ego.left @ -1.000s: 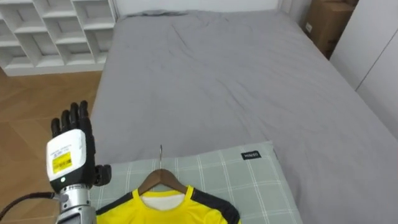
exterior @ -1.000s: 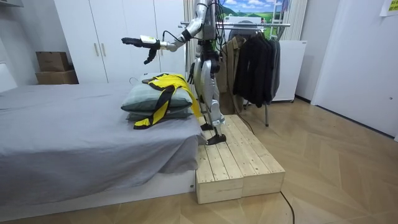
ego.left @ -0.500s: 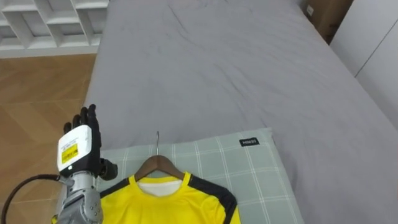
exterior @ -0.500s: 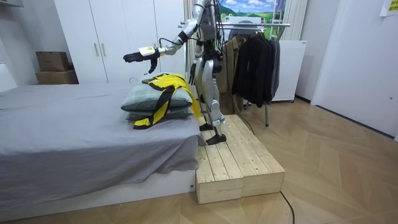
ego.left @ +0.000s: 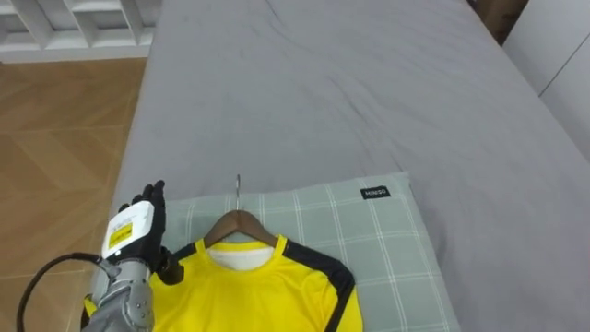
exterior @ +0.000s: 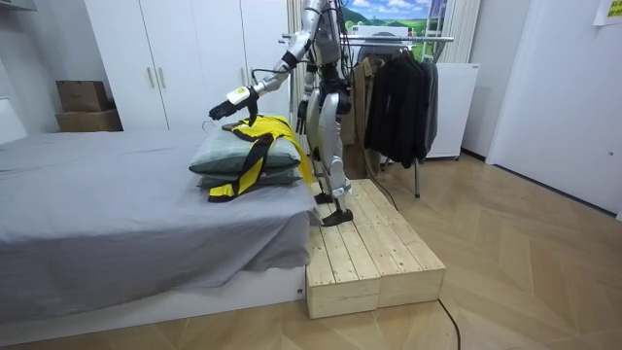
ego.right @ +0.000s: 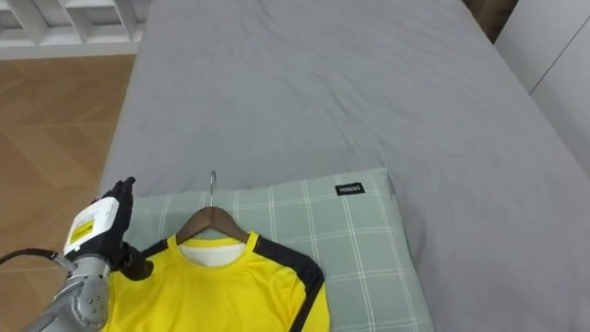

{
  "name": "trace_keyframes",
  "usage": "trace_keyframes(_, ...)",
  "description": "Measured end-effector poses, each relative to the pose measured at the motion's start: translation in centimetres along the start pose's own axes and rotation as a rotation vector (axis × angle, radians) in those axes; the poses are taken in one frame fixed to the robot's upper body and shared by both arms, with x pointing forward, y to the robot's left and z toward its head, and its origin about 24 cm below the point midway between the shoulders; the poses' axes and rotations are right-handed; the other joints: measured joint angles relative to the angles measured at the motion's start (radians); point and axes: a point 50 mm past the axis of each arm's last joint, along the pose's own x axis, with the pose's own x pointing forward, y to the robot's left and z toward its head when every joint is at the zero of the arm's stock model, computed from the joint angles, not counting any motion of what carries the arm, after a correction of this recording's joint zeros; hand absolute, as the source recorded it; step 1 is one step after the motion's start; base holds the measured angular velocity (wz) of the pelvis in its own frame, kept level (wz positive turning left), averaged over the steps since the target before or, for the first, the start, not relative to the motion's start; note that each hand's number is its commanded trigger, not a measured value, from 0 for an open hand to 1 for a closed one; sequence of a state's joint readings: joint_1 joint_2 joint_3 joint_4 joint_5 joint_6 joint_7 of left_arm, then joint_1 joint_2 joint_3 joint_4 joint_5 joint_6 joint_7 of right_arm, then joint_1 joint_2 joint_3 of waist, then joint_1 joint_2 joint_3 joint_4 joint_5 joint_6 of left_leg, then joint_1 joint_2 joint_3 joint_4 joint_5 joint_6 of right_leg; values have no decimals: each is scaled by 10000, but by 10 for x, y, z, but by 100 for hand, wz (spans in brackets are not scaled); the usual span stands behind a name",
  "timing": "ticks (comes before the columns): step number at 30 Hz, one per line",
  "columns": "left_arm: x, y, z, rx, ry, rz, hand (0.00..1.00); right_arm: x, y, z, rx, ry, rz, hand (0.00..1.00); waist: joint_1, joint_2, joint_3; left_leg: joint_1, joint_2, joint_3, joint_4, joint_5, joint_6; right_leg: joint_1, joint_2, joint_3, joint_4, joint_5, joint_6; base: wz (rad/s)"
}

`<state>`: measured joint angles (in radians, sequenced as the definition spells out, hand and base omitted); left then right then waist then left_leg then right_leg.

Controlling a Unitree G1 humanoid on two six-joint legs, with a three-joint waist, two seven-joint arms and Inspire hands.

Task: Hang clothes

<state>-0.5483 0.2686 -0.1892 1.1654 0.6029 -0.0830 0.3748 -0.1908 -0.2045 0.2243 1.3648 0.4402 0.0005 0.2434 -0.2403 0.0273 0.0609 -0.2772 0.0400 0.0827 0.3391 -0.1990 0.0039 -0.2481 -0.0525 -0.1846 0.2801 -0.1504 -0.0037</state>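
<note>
So, left hand (ego.left: 132, 242) beside yellow shirt (ego.left: 249, 295)

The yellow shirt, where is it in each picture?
Left eye view: yellow shirt at the bottom, left of centre, on its wooden hanger.
Right eye view: at the bottom too, a bit further left.
Room view: upper middle, draped over the green checked pillow at the end of the bed.
Shared landmark: the green checked pillow under it.

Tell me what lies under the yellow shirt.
The yellow shirt lies on a green checked pillow. A wooden hanger shows at its collar; the hanger's arms are covered by the cloth.
</note>
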Motion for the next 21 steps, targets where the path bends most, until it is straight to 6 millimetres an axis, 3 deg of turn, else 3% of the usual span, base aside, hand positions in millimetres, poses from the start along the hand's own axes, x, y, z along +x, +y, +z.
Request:
trace_keyframes(5,-4,-16,-3,53,381,-1529,0,1,4,4,-14,-95,127,0,-59,9,50,-476,5,-15,240,16,21,-496,-42,-68,308,-22,-6,0)
trace_keyframes(10,-2,-14,-1,133,305,-1792,0,1,4,7,-110,-188,187,0,-103,57,92,-678,15,17,370,16,21,-718,-63,-87,475,-49,-32,0)
trace_keyframes(21,-1,-14,1,135,276,-2232,0,1,4,6,-108,-197,274,0,-89,52,97,-665,-8,45,395,17,23,-799,-108,-40,698,-151,-46,0)
